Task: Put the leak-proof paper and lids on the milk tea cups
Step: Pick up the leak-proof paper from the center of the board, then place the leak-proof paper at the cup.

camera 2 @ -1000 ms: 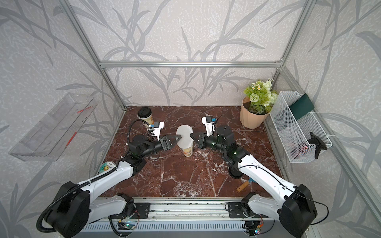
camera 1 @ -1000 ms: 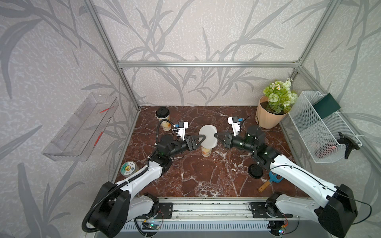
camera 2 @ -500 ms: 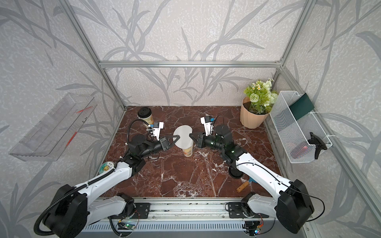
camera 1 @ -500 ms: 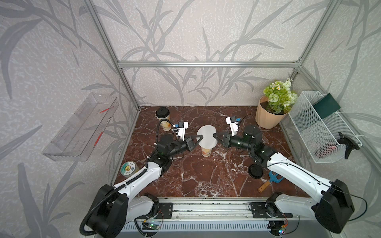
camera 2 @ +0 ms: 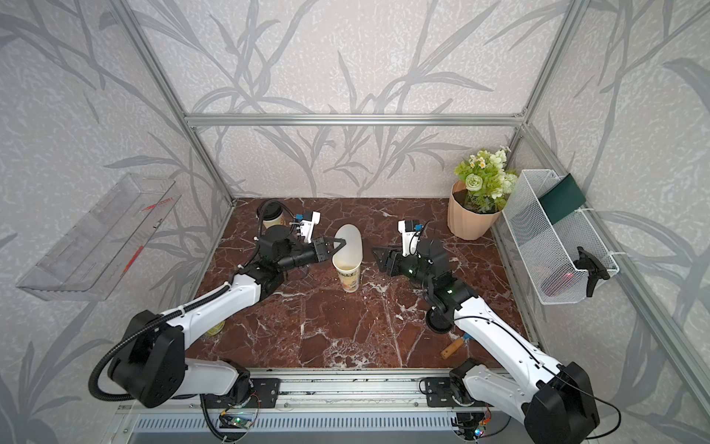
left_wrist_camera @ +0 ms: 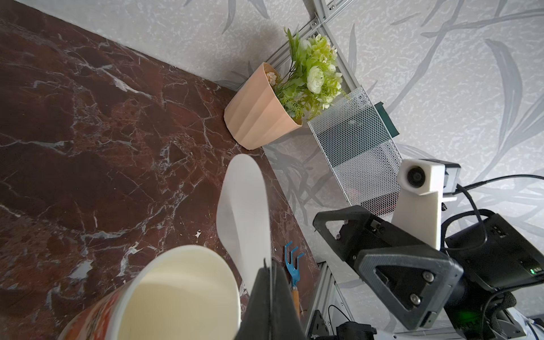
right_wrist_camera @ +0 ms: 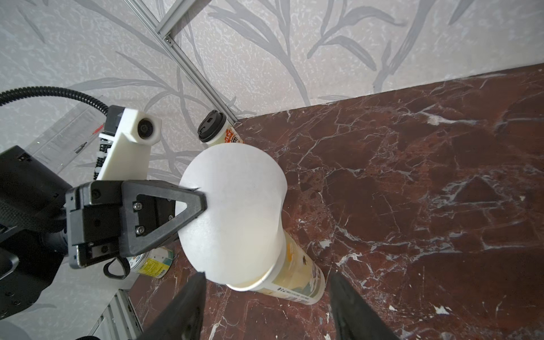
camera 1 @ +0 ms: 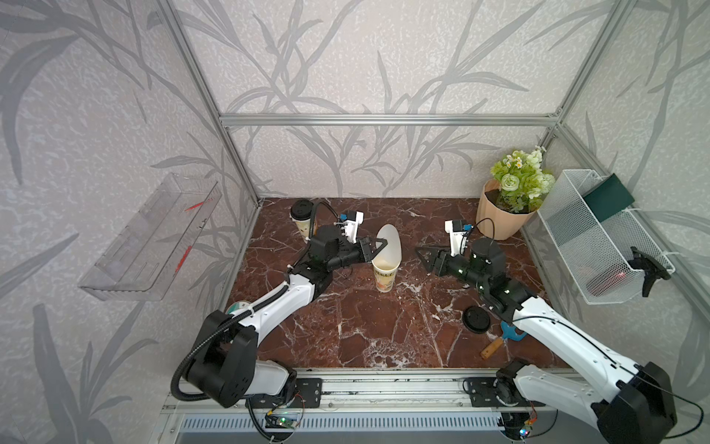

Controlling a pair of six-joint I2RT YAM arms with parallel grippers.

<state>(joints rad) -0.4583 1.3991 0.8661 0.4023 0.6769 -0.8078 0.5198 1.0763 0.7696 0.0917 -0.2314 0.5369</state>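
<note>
Marble tabletop (camera 1: pixel 384 338); leak-proof paper (camera 1: pixel 392 250) tilted over the open milk tea cup (camera 1: pixel 384 278)
Your left gripper (camera 1: pixel 382 243) pinches the paper's edge, which seemingly touches the rim; your right gripper (camera 1: pixel 422 257) gapes empty nearby.

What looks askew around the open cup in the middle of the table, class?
The leak-proof paper stands tilted almost on edge, slightly bent, over the open milk tea cup instead of lying flat across its mouth. The left gripper holds it, jaws shut on its rim.

white arms (camera 1: pixel 276 307), blk joints (camera 1: pixel 223 357) + jaws
</note>
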